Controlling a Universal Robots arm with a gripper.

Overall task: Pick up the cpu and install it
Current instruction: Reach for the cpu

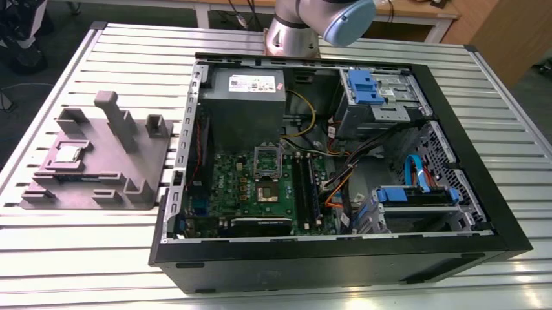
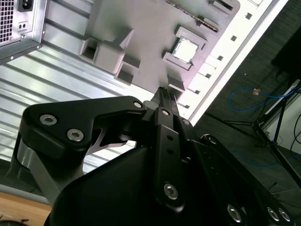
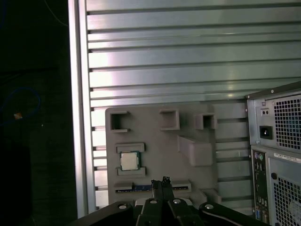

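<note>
The pickup step is in hand, by my judgement: the cpu (image 1: 69, 154) lies untouched in its recess on the gray holder (image 1: 147, 155). The holder sits on the table (image 1: 103, 258) at nine o'clock from the computer case (image 1: 345, 265). In the first wrist view the pincer (image 3: 160, 181) hangs over the holder's edge, apart from the chip and clenched on nothing. A grasp would call for parting the fingers to straddle the chip's edges. The arm (image 1: 302, 26), at twelve o'clock from the case, is cut off by the frame. The socket (image 1: 266, 190) pins and the chip's corner mark are too small to make out.

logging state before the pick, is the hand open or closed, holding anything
Hand: closed, holding nothing; the cpu lies in its gray holder.
</note>
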